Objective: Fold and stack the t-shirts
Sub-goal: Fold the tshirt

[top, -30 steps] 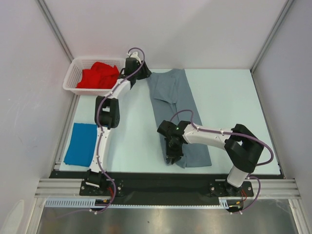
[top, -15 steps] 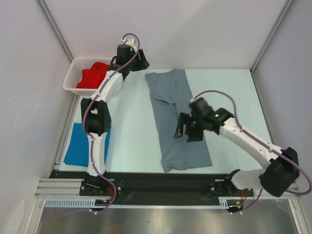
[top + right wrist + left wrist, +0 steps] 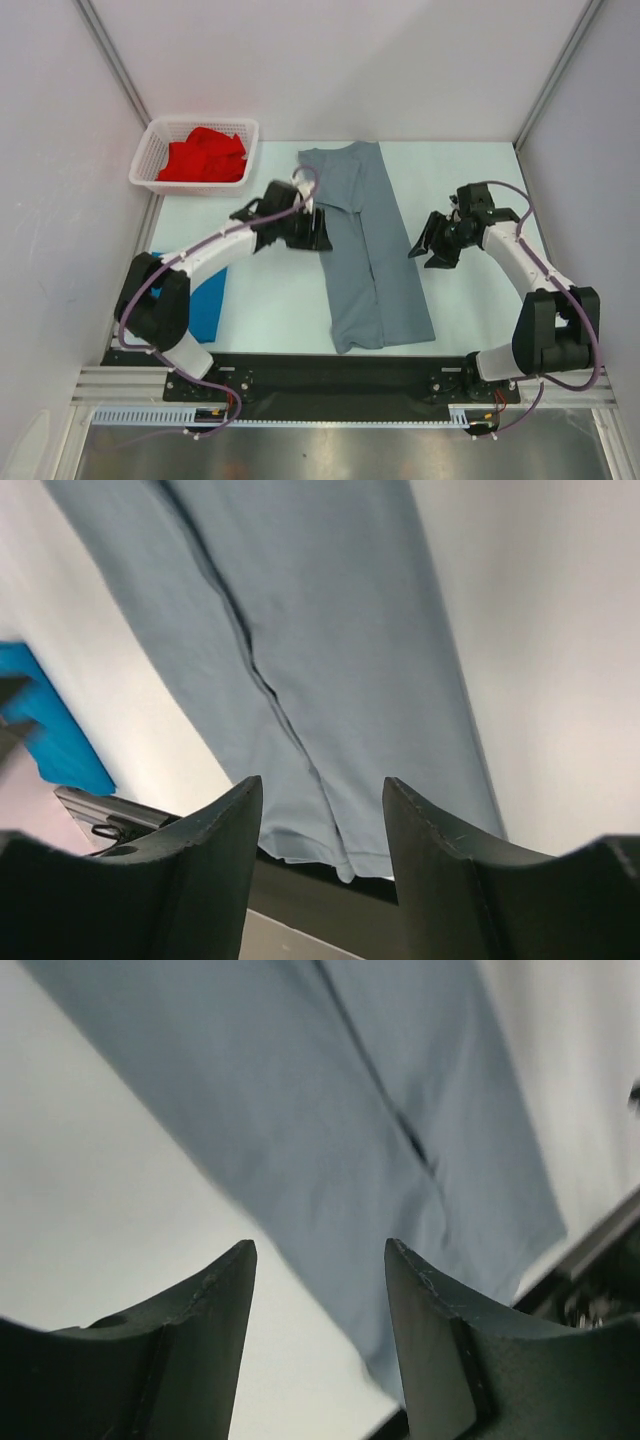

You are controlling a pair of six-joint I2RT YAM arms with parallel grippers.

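Note:
The slate grey t-shirt lies folded into a long strip down the middle of the table, with its fold seam showing in both wrist views. My left gripper hovers open just off the strip's left edge, with nothing between its fingers. At the strip's right edge my right gripper hangs open and empty. The bright blue t-shirt lies folded at the near left, partly hidden by the left arm. The red t-shirt sits crumpled in the basket.
The white mesh basket stands at the far left corner. The table's black front edge runs just below the grey shirt's hem. Grey walls close in the sides and back.
The left arm swung from beside the basket down to the grey shirt's left edge. The right arm left the shirt's near end, rose and moved to its right side. The shirt's near left corner, bunched up before, now lies spread out.

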